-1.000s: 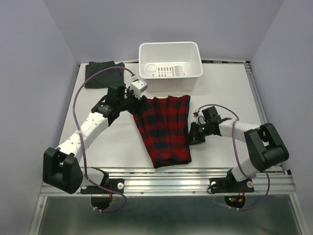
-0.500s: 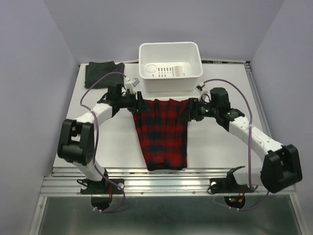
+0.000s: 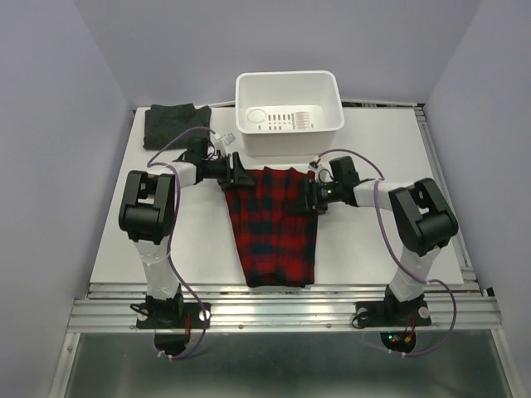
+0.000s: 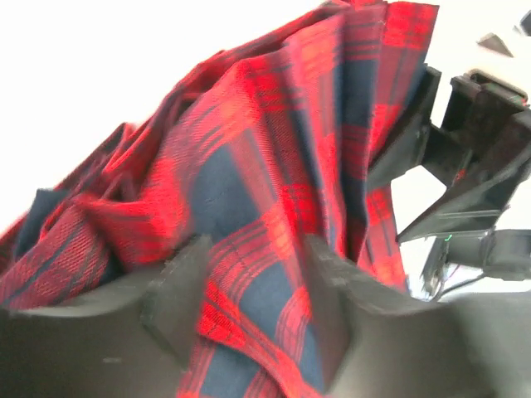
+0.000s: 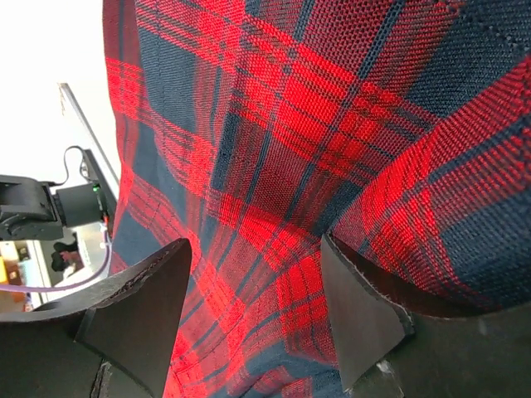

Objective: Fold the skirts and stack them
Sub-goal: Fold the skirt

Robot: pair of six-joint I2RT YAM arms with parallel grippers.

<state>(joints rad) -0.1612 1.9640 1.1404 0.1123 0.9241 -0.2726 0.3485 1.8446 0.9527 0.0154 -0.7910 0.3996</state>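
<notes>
From above, the plaid skirt is seen lying lengthwise at the middle of the table. Its far edge is reached at the left corner by the left arm and at the right corner by the right arm, and both sets of jaws are judged to be open at the cloth. The two corners lie apart, probably so that the waist is spread evenly for a fold toward the near hem. The dark grey skirt lies as a compact rectangle at the far left corner, well apart, where the stack would probably be built. The white tub stands just beyond the plaid. In the left wrist view, bunched and pleated plaid is seen beyond the two open fingers, with the right arm's black jaws visible across the folds. In the right wrist view, flatter plaid lies beneath the open fingers, and the weave fills nearly the whole picture.
</notes>
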